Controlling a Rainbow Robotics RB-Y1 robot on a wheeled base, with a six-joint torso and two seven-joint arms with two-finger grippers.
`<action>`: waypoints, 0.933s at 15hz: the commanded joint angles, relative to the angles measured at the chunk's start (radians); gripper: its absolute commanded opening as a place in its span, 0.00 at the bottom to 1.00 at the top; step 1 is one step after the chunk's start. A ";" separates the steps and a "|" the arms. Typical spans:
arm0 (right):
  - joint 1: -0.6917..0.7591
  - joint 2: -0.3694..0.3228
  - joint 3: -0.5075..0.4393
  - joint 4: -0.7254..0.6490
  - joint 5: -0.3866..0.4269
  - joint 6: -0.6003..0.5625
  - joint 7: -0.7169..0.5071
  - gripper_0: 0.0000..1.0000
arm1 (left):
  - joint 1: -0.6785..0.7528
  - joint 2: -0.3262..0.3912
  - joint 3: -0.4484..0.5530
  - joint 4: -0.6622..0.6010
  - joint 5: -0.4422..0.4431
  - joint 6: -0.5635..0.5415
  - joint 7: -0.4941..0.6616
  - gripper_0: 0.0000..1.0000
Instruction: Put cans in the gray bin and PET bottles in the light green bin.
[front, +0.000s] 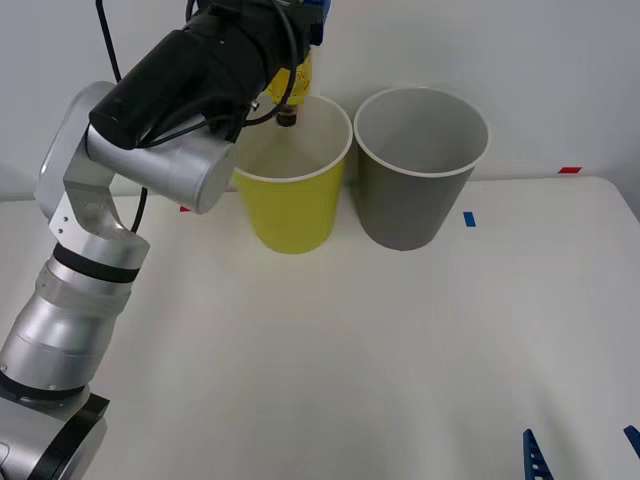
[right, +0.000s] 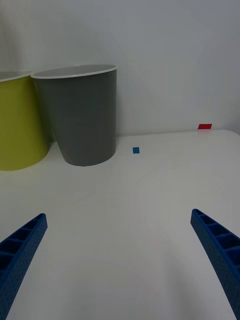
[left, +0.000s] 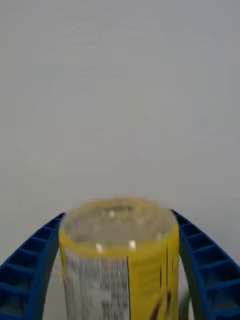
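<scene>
The left gripper (left: 119, 260) is opening to release the PET bottle (left: 119, 257) from between its blue fingers above the light green bin (front: 292, 205); the bottle hangs upright, dark cap down (clear base uppermost).

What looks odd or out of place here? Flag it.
Only the PET bottle: the left gripper holds it cap-down over the light green bin, fingers opening to release it. Both bins, including the gray bin, stand upright; nothing spilled. The right gripper waits open over the table.
</scene>
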 joint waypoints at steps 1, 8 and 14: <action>0.000 0.000 0.000 0.000 0.000 0.000 0.000 1.00 | 0.001 0.008 0.000 0.000 0.001 0.000 0.010 1.00; 0.000 0.000 0.000 0.000 0.000 0.000 0.000 1.00 | 0.001 0.011 0.000 -0.002 -0.001 0.002 0.021 1.00; 0.000 0.000 0.000 0.000 0.000 0.000 0.000 1.00 | 0.056 0.042 0.092 -0.232 -0.025 0.324 -0.016 1.00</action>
